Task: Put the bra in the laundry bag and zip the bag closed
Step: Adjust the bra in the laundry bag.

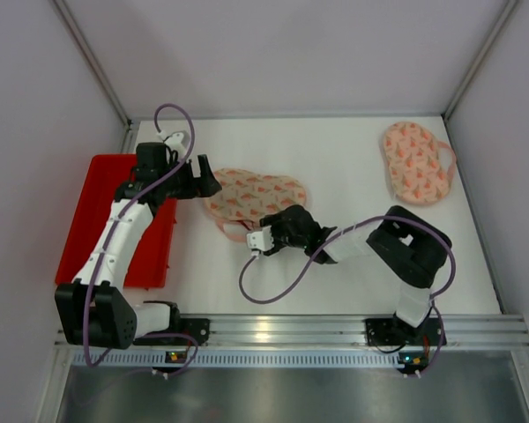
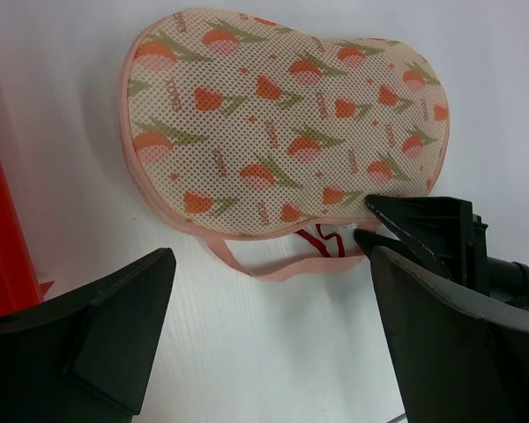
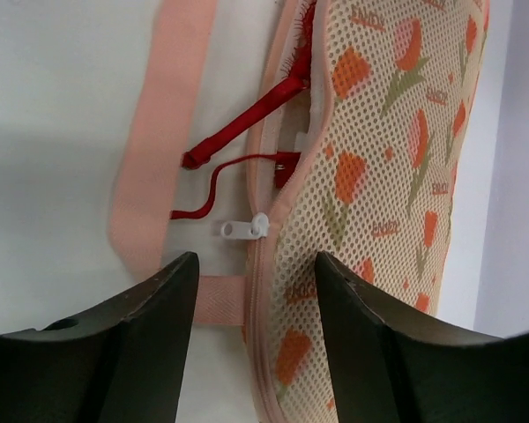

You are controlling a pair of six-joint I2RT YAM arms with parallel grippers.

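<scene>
The laundry bag (image 1: 256, 194) (image 2: 282, 123) (image 3: 379, 176), pink-trimmed mesh with an orange tulip print, lies flat mid-table. Red straps of the bra (image 3: 247, 123) (image 2: 322, 240) poke out of its unzipped near edge; the rest of the bra is hidden inside. A white zipper pull (image 3: 242, 229) sits just beyond my right gripper (image 1: 267, 221) (image 3: 256, 264). That gripper is open and straddles the zipped seam without pinching it. My left gripper (image 1: 210, 181) (image 2: 271, 273) stands wide open over bare table beside the bag's left end, holding nothing.
A second tulip-print bag (image 1: 416, 163) lies at the back right. A red tray (image 1: 97, 211) sits along the left side under the left arm. The bag's pink carry loop (image 2: 273, 269) lies on the table in front of it. Walls enclose the table.
</scene>
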